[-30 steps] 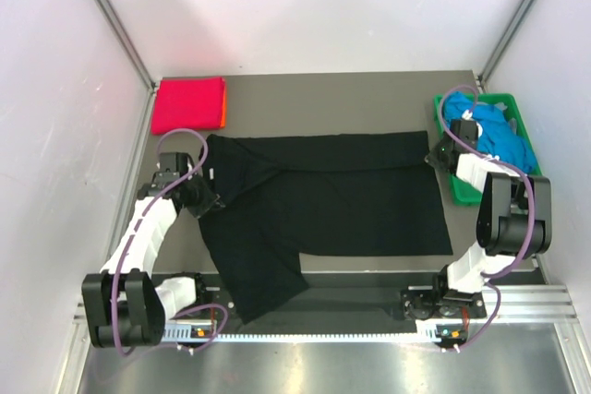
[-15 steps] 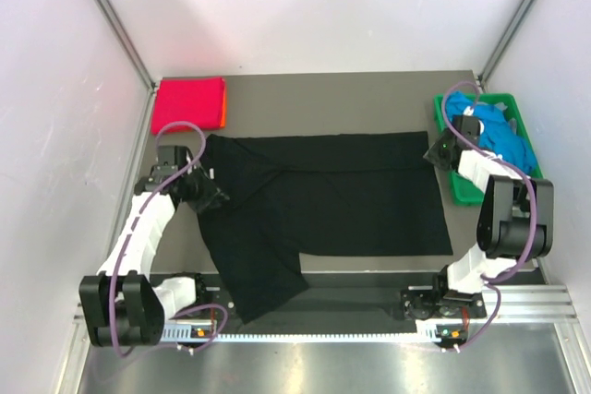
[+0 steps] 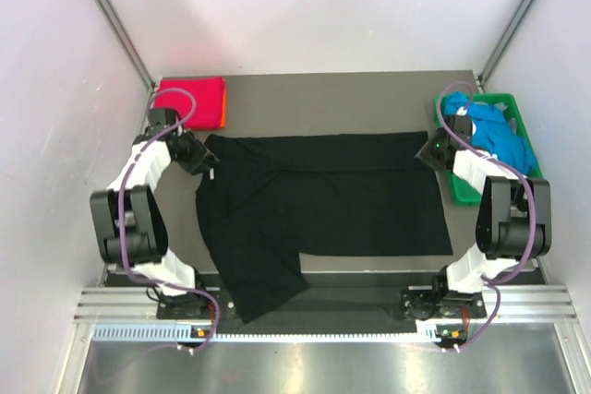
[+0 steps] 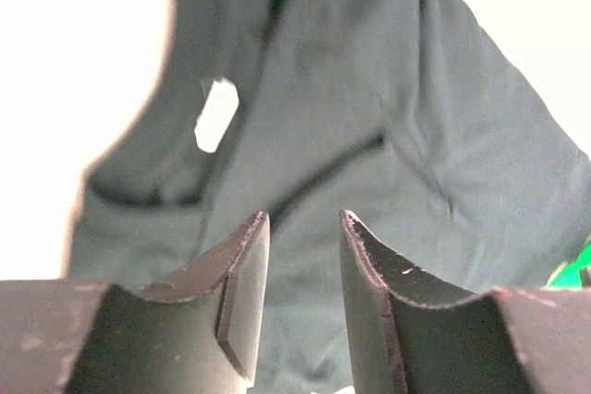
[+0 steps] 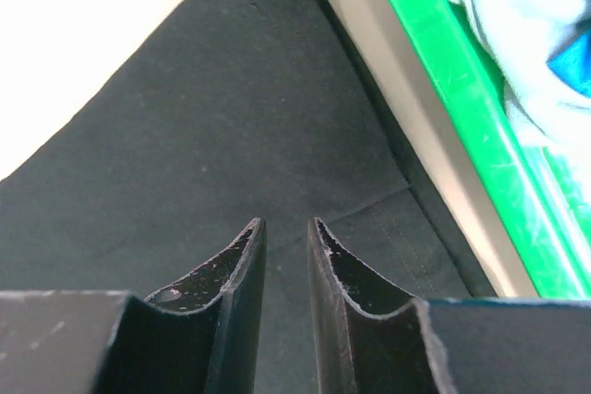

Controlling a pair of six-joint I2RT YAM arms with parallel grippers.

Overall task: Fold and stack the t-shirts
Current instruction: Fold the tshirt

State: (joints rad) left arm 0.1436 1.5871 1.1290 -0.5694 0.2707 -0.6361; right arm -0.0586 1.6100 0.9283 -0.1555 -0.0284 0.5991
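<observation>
Grey worktop (image 3: 323, 99) between pale walls, and the large black cotton t-shirt (image 3: 323, 209) lies spread flat across its middle, one sleeve trailing toward the near edge. I have my left hand (image 4: 300, 219) low over the far-left corner by the collar, jaws parted a moderate way with nothing between them. My right hand (image 5: 284, 223) hangs over the far-right corner, just beside the green plastic crate (image 3: 519, 122), parted more narrowly and likewise empty. I judge both sit at matching corners so the cloth can be taken evenly for a fold. At far left a folded magenta-red t-shirt (image 3: 189, 103) lies on an orange one (image 3: 223, 113), marking the stack. The crumpled bright blue t-shirts (image 3: 503, 140) wait in the crate.
</observation>
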